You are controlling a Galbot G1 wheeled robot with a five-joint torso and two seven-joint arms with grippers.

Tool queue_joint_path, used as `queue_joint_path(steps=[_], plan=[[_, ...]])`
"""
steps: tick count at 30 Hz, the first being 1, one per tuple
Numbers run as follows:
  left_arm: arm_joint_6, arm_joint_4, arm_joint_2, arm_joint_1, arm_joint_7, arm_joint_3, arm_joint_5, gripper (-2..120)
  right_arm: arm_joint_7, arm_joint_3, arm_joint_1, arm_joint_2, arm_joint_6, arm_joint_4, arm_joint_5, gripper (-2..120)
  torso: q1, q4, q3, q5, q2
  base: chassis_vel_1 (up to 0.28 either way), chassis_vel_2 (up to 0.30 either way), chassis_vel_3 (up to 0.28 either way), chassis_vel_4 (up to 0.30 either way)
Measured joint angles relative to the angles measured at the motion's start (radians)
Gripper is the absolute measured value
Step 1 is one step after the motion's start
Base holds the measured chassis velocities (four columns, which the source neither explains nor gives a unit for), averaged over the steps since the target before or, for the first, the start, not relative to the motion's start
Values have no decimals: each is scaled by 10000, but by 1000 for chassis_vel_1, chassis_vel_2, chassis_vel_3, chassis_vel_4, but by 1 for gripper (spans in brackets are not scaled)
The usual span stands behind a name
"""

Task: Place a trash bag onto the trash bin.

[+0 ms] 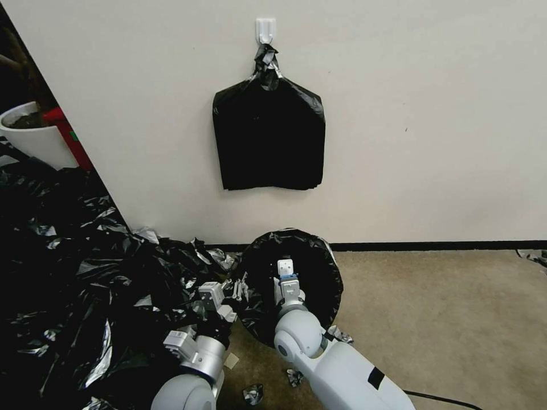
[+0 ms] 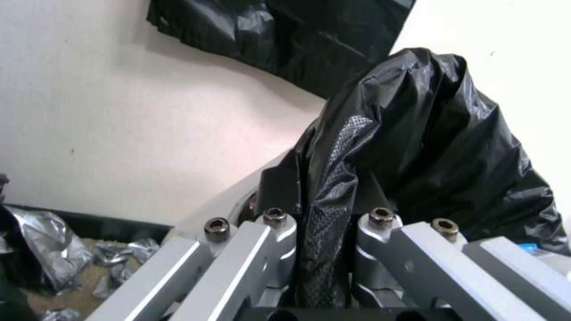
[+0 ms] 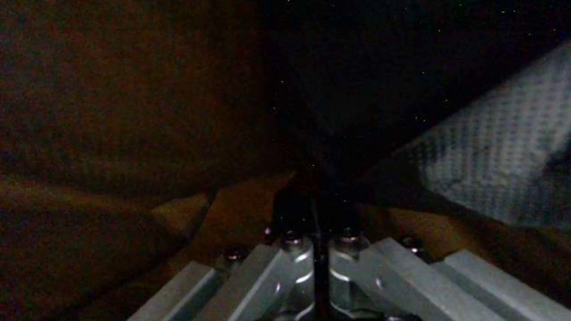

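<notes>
Bag [image 1: 307, 267]: draped over bin [image 2: 229, 203]. L gripper [image 2: 324, 249] clamps film at rim, 9 o'clock; R gripper [image 3: 315, 243] clenched on film inside. Step: seating. Next: pull edge down.

Rear boundary: plain off-white wall [image 1: 427, 114] with a black baseboard [image 1: 439, 246]. Floor: beige carpet [image 1: 444, 319]. A white hook [image 1: 265, 28] is fixed high on the wall.

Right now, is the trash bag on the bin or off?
On: the trash bag covers the bin; a little white side shows.
</notes>
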Motion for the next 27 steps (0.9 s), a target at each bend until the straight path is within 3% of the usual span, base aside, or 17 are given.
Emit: queue_joint_path(steps=[6,15,17,21,24,26,27], plan=[[-129,346,69,-218,-210,-76,166,7,-6,-123,-158,-99,2,398,-43,0,0,1,0,0,0,0,0,0,0],[-241,830,265,-614,-523,-185,519,6,-240,-406,-794,-687,-59,2114,7,32,0,0,0,-1,-1,0,0,0,0],[-241,990,360,-755,-621,-205,587,6,-420,-415,-1031,-882,9,2771,-16,43,0,-1,0,0,0,0,0,0,0],[-237,1065,399,-819,-725,-207,607,6,-589,-353,-1138,-948,191,3066,-78,48,0,1,0,0,0,0,0,0,0],[110,1199,498,-1029,-1459,-208,552,6,-1846,148,-1665,-1171,1673,3923,-1157,65,0,1,0,0,-1,0,0,0,0],[925,1062,556,-1139,-2370,-206,-6,6,-2845,772,-2124,-1249,2933,4349,-2276,76,0,0,0,-1,0,0,0,0,0],[925,1062,556,-1139,-2370,-206,-6,6,-2845,772,-2124,-1249,2933,4349,-2276,76,0,0,0,-1,0,0,0,0,0]])
